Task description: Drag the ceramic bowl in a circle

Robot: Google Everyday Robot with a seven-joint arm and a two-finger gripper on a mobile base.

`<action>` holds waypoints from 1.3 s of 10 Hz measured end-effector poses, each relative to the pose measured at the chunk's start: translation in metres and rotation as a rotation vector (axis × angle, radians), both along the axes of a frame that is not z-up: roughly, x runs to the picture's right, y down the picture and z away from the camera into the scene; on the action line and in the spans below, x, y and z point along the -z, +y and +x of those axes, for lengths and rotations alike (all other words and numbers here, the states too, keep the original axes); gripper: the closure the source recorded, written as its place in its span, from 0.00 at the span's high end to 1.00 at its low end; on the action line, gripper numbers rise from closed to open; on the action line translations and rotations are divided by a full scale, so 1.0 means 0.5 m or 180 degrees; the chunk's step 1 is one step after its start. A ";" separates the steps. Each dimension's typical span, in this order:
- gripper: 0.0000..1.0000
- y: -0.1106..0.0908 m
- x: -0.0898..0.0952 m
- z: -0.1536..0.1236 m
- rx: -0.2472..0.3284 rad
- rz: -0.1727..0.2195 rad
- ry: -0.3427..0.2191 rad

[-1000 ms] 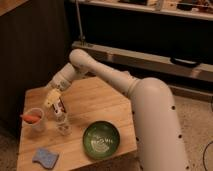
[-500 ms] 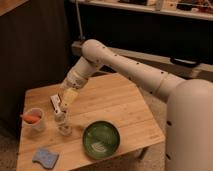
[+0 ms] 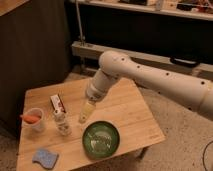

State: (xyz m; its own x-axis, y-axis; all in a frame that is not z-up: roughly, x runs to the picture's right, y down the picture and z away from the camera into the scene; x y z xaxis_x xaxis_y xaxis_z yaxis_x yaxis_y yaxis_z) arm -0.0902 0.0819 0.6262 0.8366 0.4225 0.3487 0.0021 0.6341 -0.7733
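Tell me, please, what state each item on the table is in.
Glossy dark green ceramic bowl: upright, empty, ungrasped.
Small white cup: upright, holding an orange carrot.
Blue sponge: lying flat.
End effector: open, holding nothing, just beyond the bowl's rim.

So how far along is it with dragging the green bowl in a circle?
Nothing looks done yet. The ceramic bowl sits near the table's front edge, and no contact with it is visible. In hand: the approach, with the hand open, empty and pointing down just beyond the bowl's far-left rim. Left: lower onto the bowl, then drag it through the whole circle.
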 end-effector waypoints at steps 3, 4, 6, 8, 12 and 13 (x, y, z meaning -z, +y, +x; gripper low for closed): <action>0.80 0.001 0.000 -0.002 -0.0016 -0.0004 -0.0012; 0.80 -0.002 -0.001 -0.005 -0.0014 0.0074 -0.0075; 0.80 -0.006 0.009 -0.019 0.0271 0.0426 -0.0356; 0.80 -0.013 0.026 -0.023 0.0724 0.0858 -0.0751; 0.80 -0.034 0.074 -0.008 0.1784 0.1663 -0.1604; 0.80 -0.038 0.086 0.010 0.2002 0.1836 -0.1810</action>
